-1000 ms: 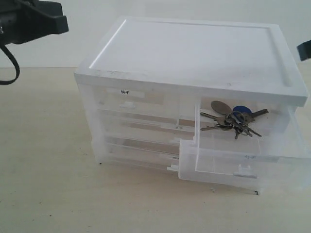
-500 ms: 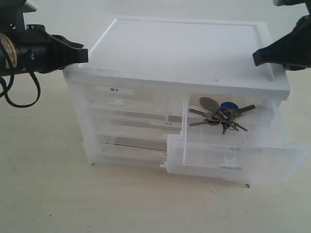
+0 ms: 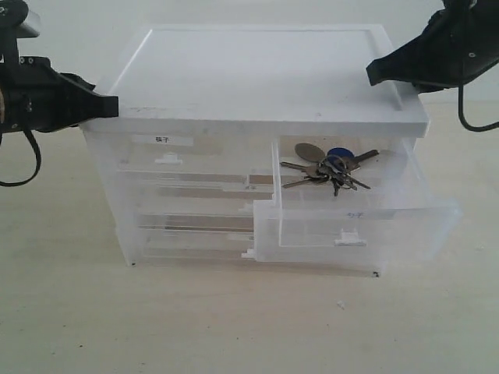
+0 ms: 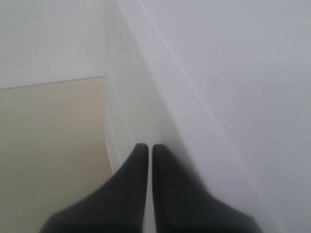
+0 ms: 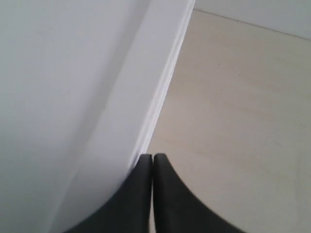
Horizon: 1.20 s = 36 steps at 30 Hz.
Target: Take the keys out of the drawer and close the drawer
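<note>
Exterior view: keys (image 3: 326,171) in open drawer (image 3: 390,227), below right end effector (image 3: 373,77), pressed together.

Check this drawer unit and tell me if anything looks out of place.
One thing stands out: the upper right half-width drawer is pulled well out of the drawer unit, while the other drawers sit flush. A bunch of keys lies inside it, toward the back. Nothing looks spilled or damaged.

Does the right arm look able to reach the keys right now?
Probably yes: the drawer is pulled out, open on top, with nothing over the keys. The right hand is shut above the cabinet top, so it would have to open and come down in front.
</note>
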{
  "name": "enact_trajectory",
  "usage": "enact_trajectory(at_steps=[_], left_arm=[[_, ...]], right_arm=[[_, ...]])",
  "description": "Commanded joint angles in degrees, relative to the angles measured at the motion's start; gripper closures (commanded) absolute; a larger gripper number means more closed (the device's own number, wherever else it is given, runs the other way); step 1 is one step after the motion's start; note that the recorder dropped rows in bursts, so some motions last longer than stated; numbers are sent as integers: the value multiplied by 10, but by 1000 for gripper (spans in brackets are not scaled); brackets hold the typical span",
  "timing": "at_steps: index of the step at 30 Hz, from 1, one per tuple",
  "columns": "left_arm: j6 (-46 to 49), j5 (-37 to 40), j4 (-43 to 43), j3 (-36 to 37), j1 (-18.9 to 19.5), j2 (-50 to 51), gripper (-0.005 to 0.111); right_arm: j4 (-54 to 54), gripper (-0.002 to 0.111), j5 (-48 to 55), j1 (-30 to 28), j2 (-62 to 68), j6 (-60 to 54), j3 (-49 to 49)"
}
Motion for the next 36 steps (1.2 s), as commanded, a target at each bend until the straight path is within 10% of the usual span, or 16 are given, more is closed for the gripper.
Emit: enact_trajectory(at_steps=[1,9,15,23,36], left_arm=[[1,-49,22,3,18,-16,102],[-2,-48,28,30,39,-90,102],[-9,-97,27,46,39,-128,102],[-24,-128,57,51,39,-131,102],[-24,-128,62,51,39,-131,102]], right_arm=[[-14,108,10,16,-23,-2,-3],[-120,108,39,16,-136,60,-3],[51,107,121,86,-228,-152,-3],[63,62,270,250,-228,-241,18],[-47,65,175,342,-172,-251,96]])
